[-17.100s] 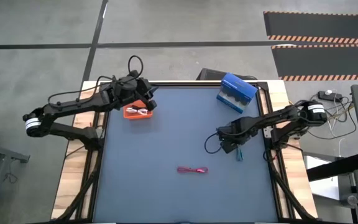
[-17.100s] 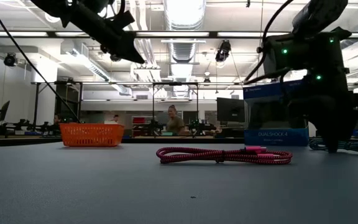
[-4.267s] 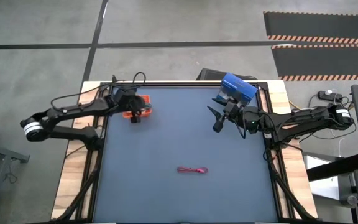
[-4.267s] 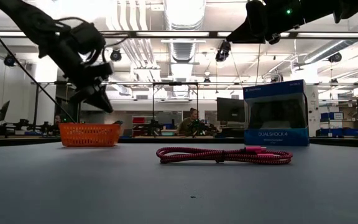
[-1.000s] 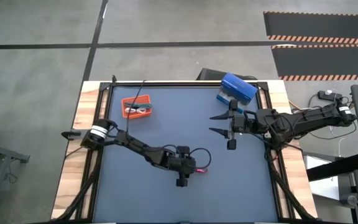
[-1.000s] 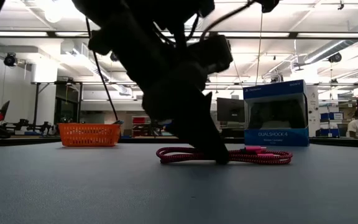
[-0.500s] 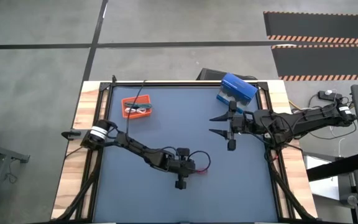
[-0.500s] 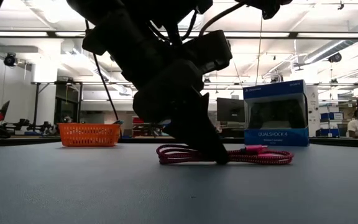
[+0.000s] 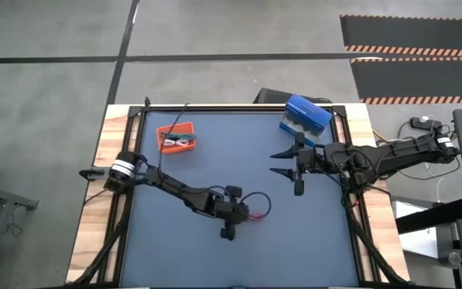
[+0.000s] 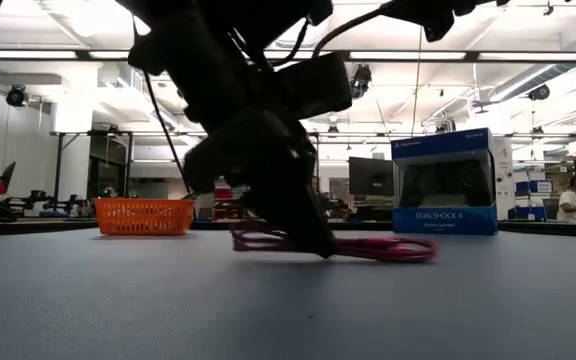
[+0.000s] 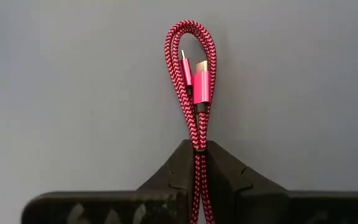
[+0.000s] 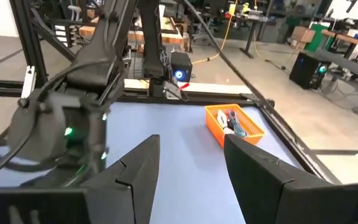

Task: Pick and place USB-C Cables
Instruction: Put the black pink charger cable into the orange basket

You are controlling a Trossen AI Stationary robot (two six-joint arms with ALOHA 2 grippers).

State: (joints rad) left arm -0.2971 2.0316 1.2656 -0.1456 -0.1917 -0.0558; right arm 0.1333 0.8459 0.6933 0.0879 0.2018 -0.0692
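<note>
The red-pink cable [image 11: 194, 68] is a doubled braided bundle on the dark mat, with its plugs beside the far loop. It lies near the table's middle [image 9: 253, 215]. My left gripper [image 9: 236, 217] is shut on it. My right gripper [image 9: 283, 161] hovers open to the right of centre, near the blue box, and touches nothing. The orange tray [image 9: 177, 138] stands at the far left with other cables lying in it; white and teal ones [image 12: 235, 121] show in the right wrist view. My left gripper pinches the red-pink cable's doubled strands [image 11: 199, 147] between its two fingers [image 11: 179, 171]. The fingers slant down from the table's left and lie along the bundle, and the strands run back between them. The looped plug end [image 10: 408, 249] stretches out ahead, low over the mat.
A blue game-controller box [image 9: 305, 116] stands at the far right of the mat, behind my right gripper. A black frame rail [image 9: 239, 107] runs around the mat. People sit at desks in the room beyond the table.
My left gripper, shut on the red-pink cable, has drawn back toward the table's left. The cable has slid left with it. In the low view the held part now sits a little higher than the plug end.
</note>
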